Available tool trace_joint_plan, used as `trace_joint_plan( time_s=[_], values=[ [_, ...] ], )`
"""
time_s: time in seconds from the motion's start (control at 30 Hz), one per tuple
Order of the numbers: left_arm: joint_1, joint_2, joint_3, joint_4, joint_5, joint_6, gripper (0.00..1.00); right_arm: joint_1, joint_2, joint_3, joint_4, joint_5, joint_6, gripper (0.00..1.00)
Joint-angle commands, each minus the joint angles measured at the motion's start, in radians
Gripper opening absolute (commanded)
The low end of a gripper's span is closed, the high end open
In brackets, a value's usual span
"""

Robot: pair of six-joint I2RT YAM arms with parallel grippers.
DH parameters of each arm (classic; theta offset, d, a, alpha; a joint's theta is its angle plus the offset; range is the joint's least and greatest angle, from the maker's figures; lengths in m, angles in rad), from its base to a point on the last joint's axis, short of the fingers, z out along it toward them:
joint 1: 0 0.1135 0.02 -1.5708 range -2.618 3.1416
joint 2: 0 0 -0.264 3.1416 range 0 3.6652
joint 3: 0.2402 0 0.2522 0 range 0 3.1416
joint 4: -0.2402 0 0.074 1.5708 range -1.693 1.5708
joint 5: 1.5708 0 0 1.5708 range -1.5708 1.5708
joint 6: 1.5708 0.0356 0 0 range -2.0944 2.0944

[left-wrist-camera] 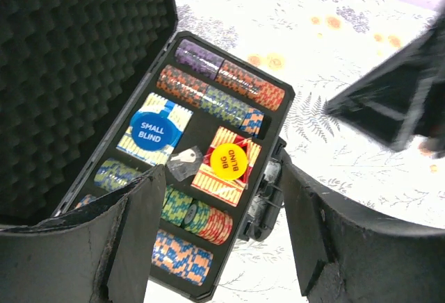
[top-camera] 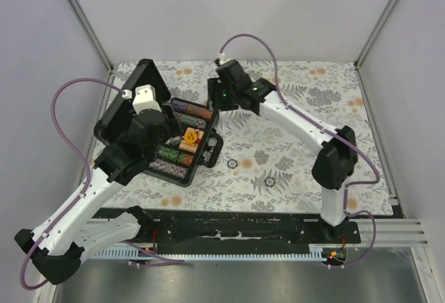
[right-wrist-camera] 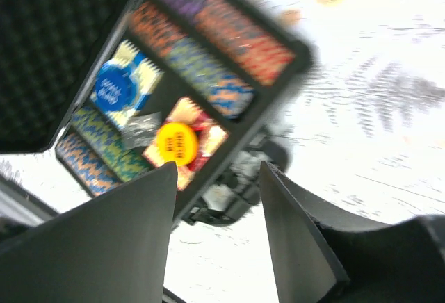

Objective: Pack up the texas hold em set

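Mostly, the packing looks done, but the closing is left. The black rectangular hinged case (top-camera: 182, 180) lies left of centre in the top view, and its foam-lined lid (top-camera: 132, 101) stands up at the upper left. In the left wrist view the rows of multicoloured poker chips (left-wrist-camera: 222, 84) fill their channels. A round blue disc marked "small blind" (left-wrist-camera: 151, 131) sits on a pale card deck (left-wrist-camera: 175, 112). A round yellow disc marked "big blind" (left-wrist-camera: 228, 160) sits on the reddish card deck (left-wrist-camera: 208, 181). Between the two decks lies a small clear packet (left-wrist-camera: 184, 162).

On the flower-printed tablecloth (top-camera: 313, 108), right of the case, I see two small round things (top-camera: 231, 163) (top-camera: 270, 180). They may be loose chips, but they are too small here to be sure. If so, they must go in before the lid comes down.

The left gripper (left-wrist-camera: 221, 171) hangs over the lid side of the case with its jaws apart and nothing between them. The right gripper (right-wrist-camera: 219, 167) looks down on the handle side of the case. Its jaws are also apart and hold nothing, though this view is blurred.
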Motion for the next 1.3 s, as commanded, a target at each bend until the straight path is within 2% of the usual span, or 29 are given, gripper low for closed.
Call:
trace_joint_plan(
  time_s=[0.0,0.3,0.43,0.67,0.73,0.93,1.03,1.27],
  values=[
    [-0.001,0.036,-0.008,0.13,0.023,0.025,0.74,-0.098,-0.183,-0.135,-0.028,0.125,0.026,0.6],
    [-0.001,0.11,-0.006,0.208,0.075,0.013,0.74,-0.301,-0.414,-0.414,-0.103,0.211,0.035,0.69],
    [-0.001,0.126,-0.011,0.218,0.085,0.004,0.74,-0.408,-0.444,-0.523,-0.114,0.156,0.049,0.74],
    [-0.001,0.142,-0.017,0.228,0.097,0.007,0.74,-0.601,-0.356,-0.641,-0.094,-0.008,0.118,0.77],
    [-0.001,0.146,-0.008,0.221,0.103,0.018,0.74,-0.644,-0.337,-0.663,-0.094,-0.016,0.121,0.83],
    [-0.001,0.15,-0.015,0.215,0.103,0.015,0.74,-0.703,-0.299,-0.683,-0.106,0.101,0.096,0.97],
    [-0.001,0.157,-0.015,0.219,0.098,0.016,0.75,-0.727,-0.277,-0.685,-0.129,0.148,0.098,0.98],
    [-0.001,0.185,-0.008,0.238,0.1,0.038,0.75,-0.749,-0.233,-0.72,-0.155,0.145,0.156,0.95]
  ],
)
